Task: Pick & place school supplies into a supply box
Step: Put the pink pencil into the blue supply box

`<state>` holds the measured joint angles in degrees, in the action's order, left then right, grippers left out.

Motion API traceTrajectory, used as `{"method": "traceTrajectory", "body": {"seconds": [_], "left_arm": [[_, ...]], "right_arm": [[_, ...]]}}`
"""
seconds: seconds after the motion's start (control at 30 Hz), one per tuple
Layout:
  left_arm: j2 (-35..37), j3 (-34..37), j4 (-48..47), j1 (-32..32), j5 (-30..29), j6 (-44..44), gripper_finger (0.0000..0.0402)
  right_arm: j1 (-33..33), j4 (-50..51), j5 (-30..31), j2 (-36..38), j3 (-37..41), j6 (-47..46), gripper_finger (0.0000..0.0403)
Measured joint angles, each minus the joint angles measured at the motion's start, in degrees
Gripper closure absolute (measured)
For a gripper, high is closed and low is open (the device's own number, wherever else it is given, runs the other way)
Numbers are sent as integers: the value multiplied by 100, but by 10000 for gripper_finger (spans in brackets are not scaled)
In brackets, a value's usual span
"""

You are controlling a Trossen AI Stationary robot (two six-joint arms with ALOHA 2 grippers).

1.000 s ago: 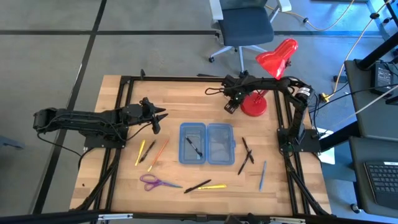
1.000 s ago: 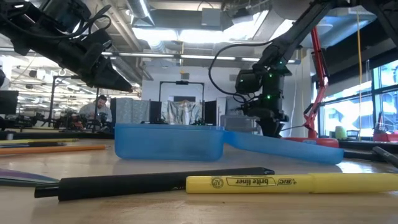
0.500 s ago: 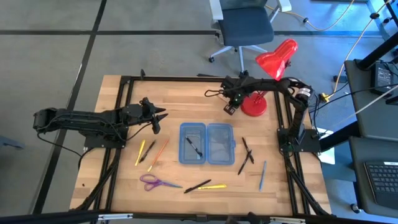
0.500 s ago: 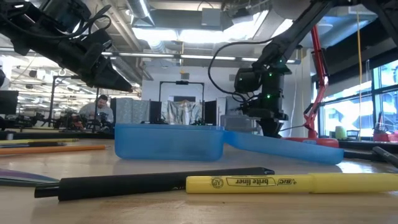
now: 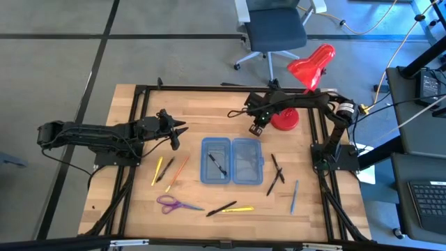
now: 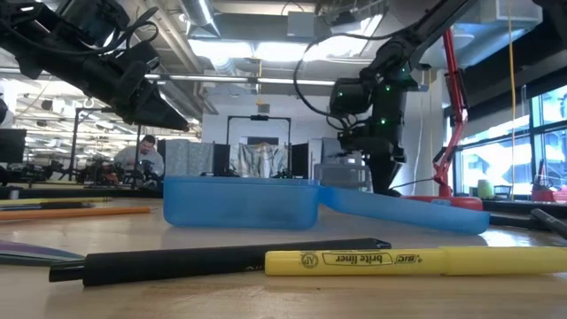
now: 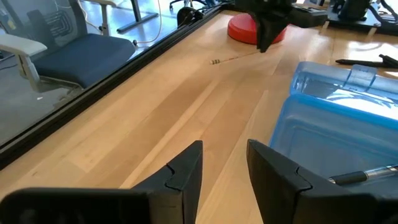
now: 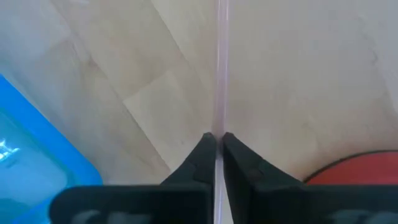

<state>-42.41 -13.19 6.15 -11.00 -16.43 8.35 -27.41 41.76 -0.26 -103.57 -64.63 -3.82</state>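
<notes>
The open blue supply box (image 5: 247,164) lies mid-table with a black pen (image 5: 218,165) in its left half. It also shows in the low view (image 6: 239,202). My right gripper (image 5: 254,115) hangs above the table beyond the box, beside the red lamp's base (image 5: 284,118), and is shut on a thin wood-coloured pencil (image 5: 237,111). My left gripper (image 5: 180,132) is open and empty above the table, left of the box. Pencils (image 5: 167,170), purple scissors (image 5: 174,204), a black pen (image 5: 221,208), a yellow highlighter (image 5: 240,208), black pens (image 5: 277,173) and a blue pen (image 5: 294,195) lie on the table. My right gripper pinches the thin pencil (image 8: 219,118) between its two fingers, near the pencil's right end. The fingers come from above, pointing down, and lie across it. The pencil sticks out about level toward the table's left (image 7: 231,57) and looks clear of the table.
The red desk lamp (image 5: 310,63) stands at the far right, its base close beside my right gripper. A black frame (image 5: 209,88) runs round the table. Bare wood lies between the box and the far edge. An office chair (image 5: 275,31) stands beyond the table.
My right gripper has risen and gone a little toward the table's near edge and left, toward the box, away from the lamp base. The pencil has gone with it, still sticking out to the left.
</notes>
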Motion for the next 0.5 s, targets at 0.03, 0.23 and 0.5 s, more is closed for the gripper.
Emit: {"method": "traceTrajectory", "body": {"seconds": [0.03, 0.23, 0.5], "left_arm": [[0, 0, 0, 0, -1, 1, 285], [0, 0, 0, 0, -1, -4, 286], [0, 0, 0, 0, -2, -8, 282]], "right_arm": [[39, -3, 3, 1, -3, -1, 382], [387, -129, -306, 9, -11, 52, 381], [1193, -222, -238, 13, -499, 738, 379]]}}
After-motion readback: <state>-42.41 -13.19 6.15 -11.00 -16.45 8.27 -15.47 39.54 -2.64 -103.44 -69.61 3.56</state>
